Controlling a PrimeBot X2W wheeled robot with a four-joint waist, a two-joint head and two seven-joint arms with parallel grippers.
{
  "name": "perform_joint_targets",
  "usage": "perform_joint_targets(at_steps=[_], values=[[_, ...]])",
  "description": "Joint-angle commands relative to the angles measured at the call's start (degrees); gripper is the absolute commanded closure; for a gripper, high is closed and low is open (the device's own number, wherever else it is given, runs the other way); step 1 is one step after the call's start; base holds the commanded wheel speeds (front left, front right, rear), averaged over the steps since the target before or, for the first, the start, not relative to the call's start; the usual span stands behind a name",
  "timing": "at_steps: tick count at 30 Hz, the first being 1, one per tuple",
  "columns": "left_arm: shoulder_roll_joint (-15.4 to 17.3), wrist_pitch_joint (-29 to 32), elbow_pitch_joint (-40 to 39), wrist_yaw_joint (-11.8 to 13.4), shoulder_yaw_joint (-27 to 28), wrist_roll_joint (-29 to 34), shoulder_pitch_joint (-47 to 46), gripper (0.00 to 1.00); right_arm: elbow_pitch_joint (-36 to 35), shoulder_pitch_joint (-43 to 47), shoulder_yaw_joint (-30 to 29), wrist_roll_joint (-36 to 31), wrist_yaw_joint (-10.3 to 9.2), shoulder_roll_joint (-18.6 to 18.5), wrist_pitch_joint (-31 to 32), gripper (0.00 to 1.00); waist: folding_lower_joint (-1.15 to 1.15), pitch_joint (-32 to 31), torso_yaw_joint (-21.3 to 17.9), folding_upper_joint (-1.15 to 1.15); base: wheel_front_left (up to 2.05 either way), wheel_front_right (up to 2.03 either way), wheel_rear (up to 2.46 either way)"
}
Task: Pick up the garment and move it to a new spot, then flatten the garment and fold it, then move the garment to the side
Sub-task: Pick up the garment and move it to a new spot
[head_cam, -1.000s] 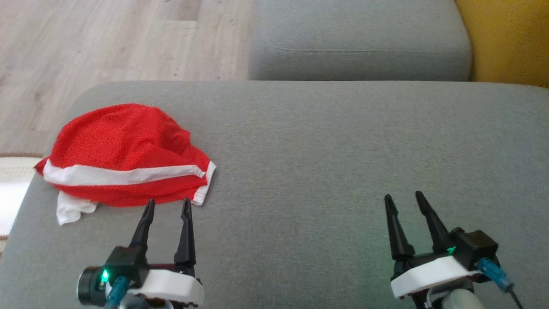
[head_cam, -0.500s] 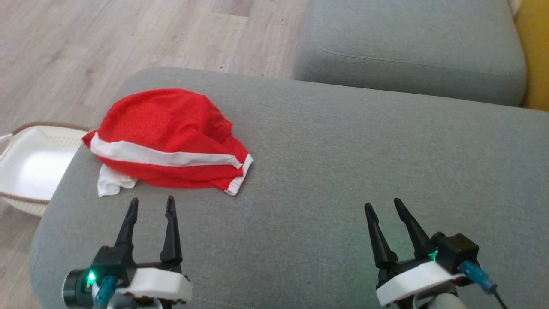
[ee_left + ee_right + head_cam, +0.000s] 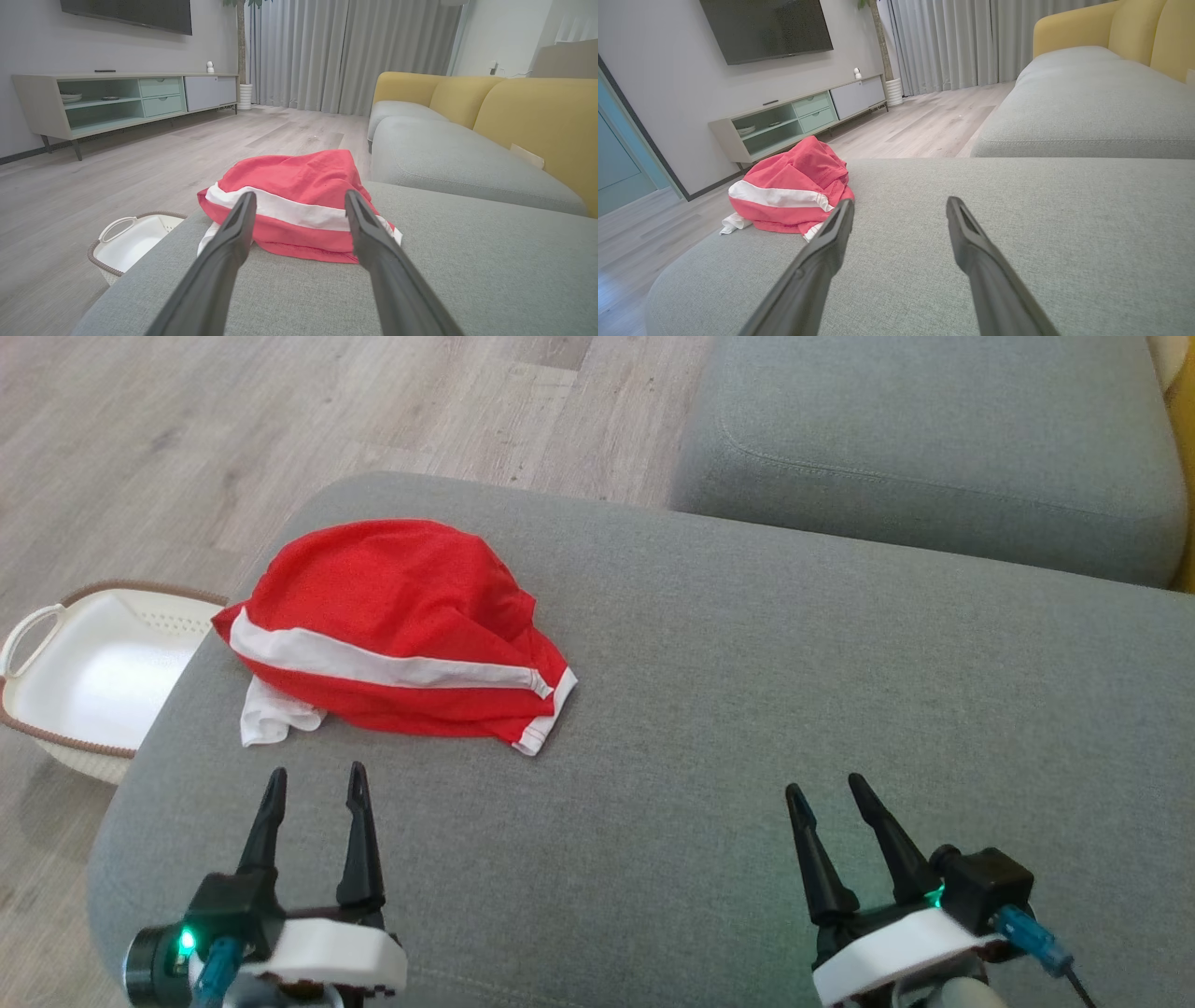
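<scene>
- Currently, the garment (image 3: 392, 616), red with a white band, lies crumpled in a heap on the grey seat cushion (image 3: 709, 653), near the cushion's far left corner in the head view.
- A white part of the garment sticks out from under the heap at its near left side and lies on the cushion.
- The left end effector (image 3: 316, 771) is positioned over the cushion on the near side of the garment, close to it but apart from it. Its two dark fingers point toward the heap and stand spread, with nothing between them.
- In the left wrist view, the garment (image 3: 299, 179) is straight ahead, framed by the two fingers.
- The right end effector (image 3: 824, 784) is positioned over bare cushion, well apart from the garment. Its fingers stand spread and hold nothing.
- In the right wrist view, the garment (image 3: 789, 186) lies ahead and to the left of the fingers.
- A white basket (image 3: 103, 663) with a brown rim stands on the wooden floor (image 3: 280, 411), just beside the cushion's left edge.
- A second grey cushion (image 3: 934, 448) lies beyond the first, with a yellow backrest (image 3: 528, 121) along it.
- Across the floor, a low cabinet (image 3: 117, 100) stands against the wall below a dark screen (image 3: 766, 28), and grey curtains (image 3: 345, 51) hang at the far end.
</scene>
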Motion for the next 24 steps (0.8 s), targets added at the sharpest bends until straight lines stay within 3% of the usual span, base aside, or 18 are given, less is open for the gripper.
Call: perform_joint_targets(at_steps=[1, 13, 24], values=[[-0.37, -0.69, -2.07, 0.06, 1.92, 0.84, -2.08, 0.00, -1.57, -2.32, 1.52, 0.44, -0.04, -0.40, -0.62, 0.00, 0.00, 0.02, -0.04, 0.00, 0.00, 0.00, 0.00], [-0.37, -0.69, -2.42, -0.01, 3.35, 0.96, -2.43, 0.00, -1.85, -2.71, 1.29, 0.19, -0.04, -0.40, -0.62, 0.00, 0.00, 1.25, -1.08, 0.00, 0.00, 0.00, 0.00], [2.00, -0.69, -1.04, -3.14, 8.31, 2.51, -7.89, 0.00, -3.62, -4.56, -1.37, -2.04, -0.04, -0.40, -0.62, 0.00, 0.00, 6.61, -3.22, 0.00, 0.00, 0.00, 0.00]])
